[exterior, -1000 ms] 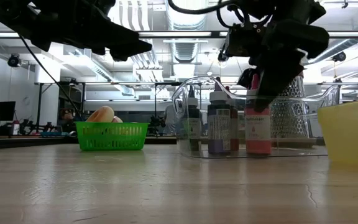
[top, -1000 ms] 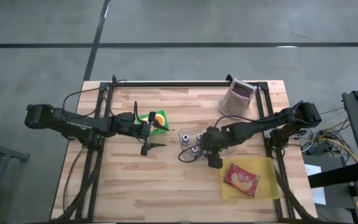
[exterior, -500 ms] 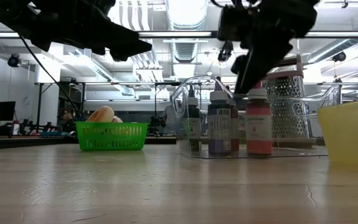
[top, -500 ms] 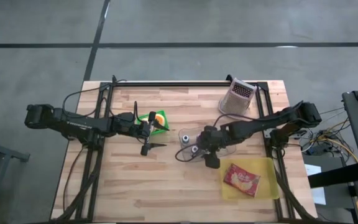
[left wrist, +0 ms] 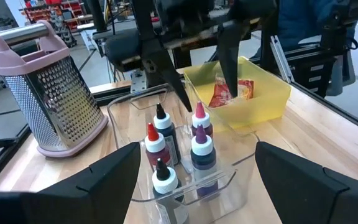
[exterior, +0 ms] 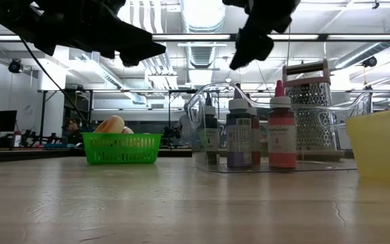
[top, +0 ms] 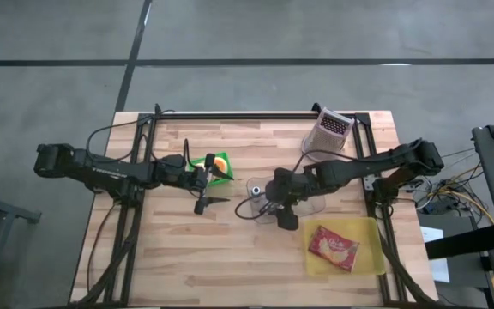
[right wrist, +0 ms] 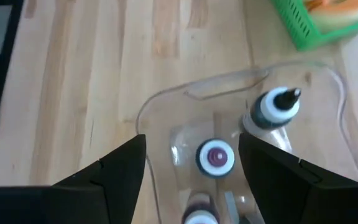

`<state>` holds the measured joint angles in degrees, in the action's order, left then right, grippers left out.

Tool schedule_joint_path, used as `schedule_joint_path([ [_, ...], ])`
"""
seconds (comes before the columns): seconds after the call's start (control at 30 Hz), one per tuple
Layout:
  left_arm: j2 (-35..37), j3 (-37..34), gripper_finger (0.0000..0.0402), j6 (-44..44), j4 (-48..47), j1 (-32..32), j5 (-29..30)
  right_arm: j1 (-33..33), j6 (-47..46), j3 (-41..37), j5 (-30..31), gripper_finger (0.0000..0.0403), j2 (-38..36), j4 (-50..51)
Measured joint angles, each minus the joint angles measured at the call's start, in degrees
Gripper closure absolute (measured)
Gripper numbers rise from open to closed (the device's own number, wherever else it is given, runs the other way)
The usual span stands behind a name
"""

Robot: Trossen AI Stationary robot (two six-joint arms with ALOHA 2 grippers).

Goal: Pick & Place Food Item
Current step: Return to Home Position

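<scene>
I am hovering my open, empty right tool (top: pixel 285 220) over the transparent bin (left wrist: pixel 224 178), the bottles (left wrist: pixel 202 152) seemingly all stowed and the popcorn bag (top: pixel 334 247) lying in the yellow bin (top: pixel 369 232), leaving only homing.

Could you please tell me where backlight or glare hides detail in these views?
Low view: bright ceiling lights behind leave the left arm and right arm as black silhouettes. Right wrist view: the transparent bin shows mainly by glints on its rim. High view: even light, no glare.
</scene>
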<state>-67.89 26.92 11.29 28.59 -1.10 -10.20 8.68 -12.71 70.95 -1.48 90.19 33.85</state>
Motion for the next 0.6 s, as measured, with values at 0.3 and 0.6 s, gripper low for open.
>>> schedule_joint_path([
  [0.3, 0.22, 0.02, 0.008, -5.68, -3.0, -0.04, -0.55, -1.16, -2.33, 3.31, 0.07, 0.0147, -1.81, 0.45],
  [0.6, 10.73, -0.61, 0.008, -3.0, -12.19, 0.53, -11.18, 2.4, 5.86, -3.22, -8.9, 0.0154, -16.71, -15.02],
])
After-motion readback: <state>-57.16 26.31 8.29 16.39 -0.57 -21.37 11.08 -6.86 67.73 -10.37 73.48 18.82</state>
